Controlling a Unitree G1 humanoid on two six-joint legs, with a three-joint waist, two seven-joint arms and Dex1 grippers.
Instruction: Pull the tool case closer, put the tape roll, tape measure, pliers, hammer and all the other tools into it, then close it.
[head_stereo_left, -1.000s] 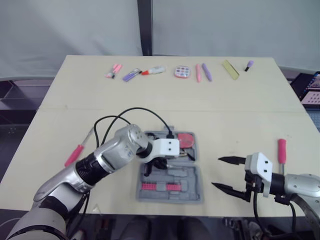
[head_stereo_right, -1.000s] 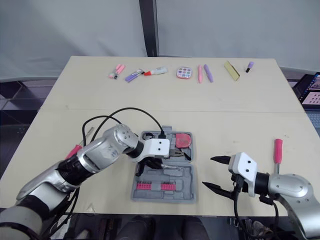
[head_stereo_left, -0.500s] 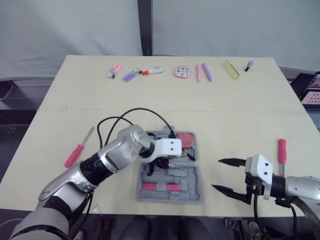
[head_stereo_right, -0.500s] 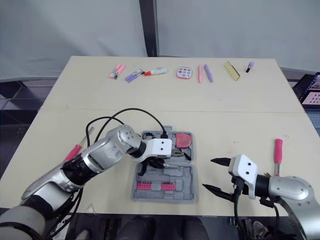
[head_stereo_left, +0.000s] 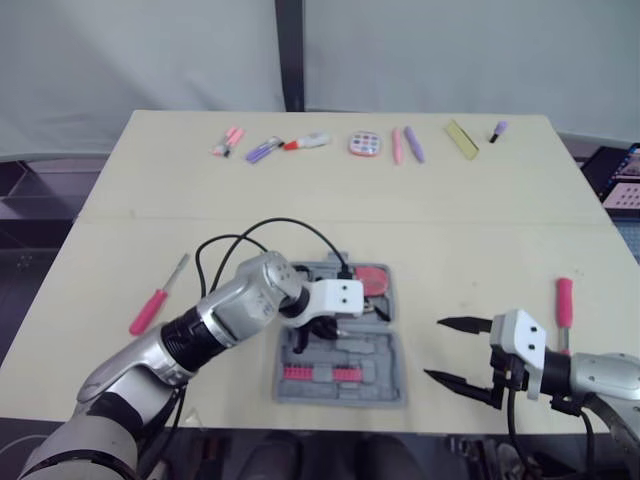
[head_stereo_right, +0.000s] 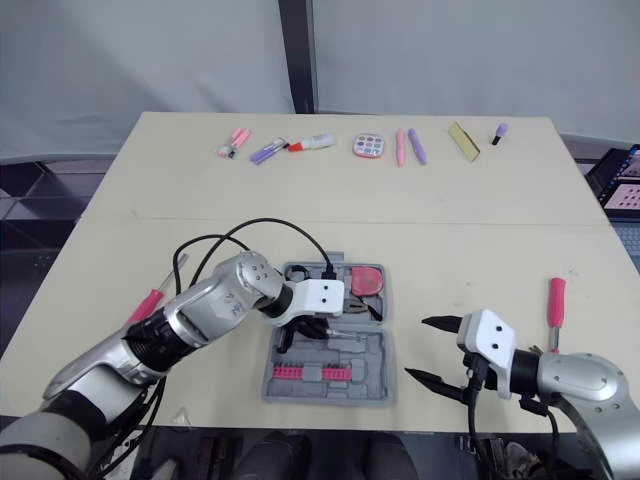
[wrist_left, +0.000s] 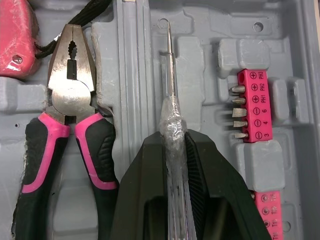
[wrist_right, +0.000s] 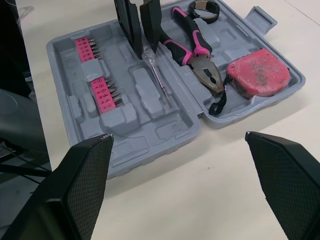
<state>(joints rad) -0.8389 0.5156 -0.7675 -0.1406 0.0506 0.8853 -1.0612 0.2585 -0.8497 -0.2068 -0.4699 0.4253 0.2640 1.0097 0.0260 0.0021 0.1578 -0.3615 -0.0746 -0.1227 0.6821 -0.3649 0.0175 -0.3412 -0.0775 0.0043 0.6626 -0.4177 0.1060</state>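
Tool case (head_stereo_right: 372, 378) lies open at the table's (head_stereo_left: 450, 240) 6 o'clock edge, holding pliers (wrist_left: 70, 100) and tape measure (head_stereo_right: 368, 279). Left gripper (wrist_left: 172, 137) pinches a clear-handled screwdriver (wrist_left: 170, 85) over the case's middle. Right gripper (head_stereo_left: 432, 348) hangs spread wide at the case's 3 o'clock, a pink-handled hammer (head_stereo_left: 564, 300) beyond it; a pink screwdriver (head_stereo_left: 150, 310) lies at 9 o'clock.

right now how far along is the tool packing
Done: the tool case is close and open, with pliers, tape measure and tape roll inside. In hand: the left gripper grips a clear screwdriver at a slot in the case. Left: the pink screwdriver to the case's left, the pink-handled tool by the open right gripper, then closing the case.
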